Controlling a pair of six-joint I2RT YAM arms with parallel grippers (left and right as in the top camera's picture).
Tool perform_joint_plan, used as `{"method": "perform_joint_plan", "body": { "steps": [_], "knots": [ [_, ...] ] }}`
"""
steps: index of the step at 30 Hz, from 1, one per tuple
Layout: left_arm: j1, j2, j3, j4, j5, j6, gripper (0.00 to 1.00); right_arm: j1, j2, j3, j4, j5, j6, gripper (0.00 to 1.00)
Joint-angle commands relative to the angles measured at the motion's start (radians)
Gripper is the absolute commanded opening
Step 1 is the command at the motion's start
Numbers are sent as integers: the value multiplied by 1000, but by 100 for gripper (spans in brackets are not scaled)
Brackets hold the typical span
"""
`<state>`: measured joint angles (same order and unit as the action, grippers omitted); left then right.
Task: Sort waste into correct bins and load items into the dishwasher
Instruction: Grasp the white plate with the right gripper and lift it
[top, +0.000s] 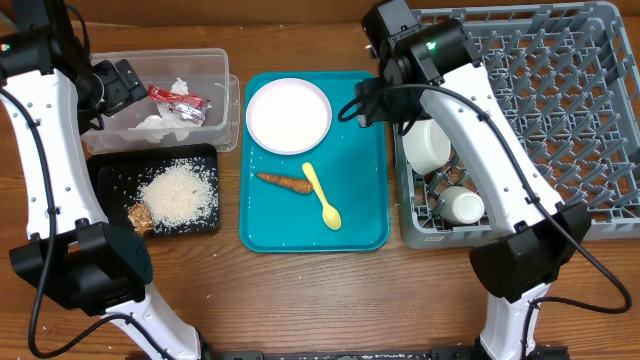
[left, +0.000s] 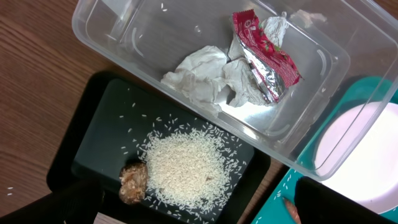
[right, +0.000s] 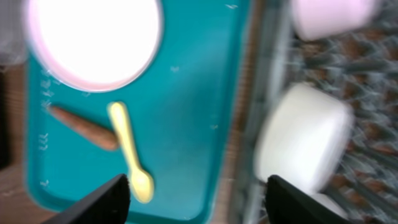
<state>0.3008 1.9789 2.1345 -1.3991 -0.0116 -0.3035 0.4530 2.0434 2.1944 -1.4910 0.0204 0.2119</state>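
Clear tub (top: 215, 60): it sits at the tabletop's back left corner. The red wrapper (left: 264, 56) and crumpled tissue (left: 205, 71) lie inside, towards its right end, so it looks to be the bin for dry rubbish.
Black tray (top: 110, 170): it lies just in front of the tub, their edges touching. The rice (top: 180, 192) is heaped near its centre and the brown lump (top: 139, 216) rests at its front left corner, so it appears to be the food bin.
Teal tray (top: 370, 200): it holds what is left to sort. The plate (top: 288, 115) fills its back left corner. The carrot stick (top: 285, 181) and yellow spoon (top: 323, 195) lie mid-tray, their ends touching.
Dish rack (top: 560, 90): it fills the tabletop's back right. A bowl (top: 430, 145) and a cup (top: 462, 206) lie along its left edge, the side nearest the teal tray, probably because that is the shortest carry.
Left gripper (top: 115, 88): its fingers are spread and empty. It hangs above the tub, within reach of either bin.
Right gripper (right: 196, 199): its fingers are spread wide with nothing between them. It is moving above the teal tray's right edge, beside the rack.
Likely next: the carrot stick belongs with the food, while the spoon and plate belong in the rack.
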Motion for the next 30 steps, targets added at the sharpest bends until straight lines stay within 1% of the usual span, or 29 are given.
{"method": "perform_joint_plan", "body": {
  "steps": [1,2,4,5,6,7,8,9,12,15,18,22,27,29,30],
  "knots": [
    [-7,-18,19,0,8,19,100,63,-5,-97,90,-161,-87,70],
    [-7,-18,19,0,8,19,100,80,-5,-126,121,-161,-87,70],
    [-7,-18,19,0,8,19,100,135,-4,-224,239,-165,-79,70],
    [-7,-18,19,0,8,19,100,159,-5,-271,314,-153,-18,64],
    [-7,-18,19,1,8,19,100,167,-4,-293,362,-132,69,63],
    [-7,-18,19,0,8,19,100,172,-4,-327,439,-117,164,63],
    [-7,-18,19,0,8,19,100,172,-4,-343,480,-109,208,63],
    [-7,-18,19,0,8,19,100,172,-2,-369,550,-77,298,63],
    [-7,-18,19,1,8,19,100,158,26,-418,676,31,490,61],
    [-7,-18,19,0,8,19,100,132,84,-420,730,31,543,60],
    [-7,-18,19,1,8,19,100,111,144,-420,780,27,548,59],
    [-7,-18,19,0,8,19,100,95,220,-420,810,27,568,53],
    [-7,-18,19,0,8,19,100,85,276,-420,824,27,574,40],
    [-7,-18,19,0,8,19,100,85,277,-420,825,28,572,27],
    [-7,-18,19,0,8,19,100,85,277,-420,823,27,563,18]
  ]
}}
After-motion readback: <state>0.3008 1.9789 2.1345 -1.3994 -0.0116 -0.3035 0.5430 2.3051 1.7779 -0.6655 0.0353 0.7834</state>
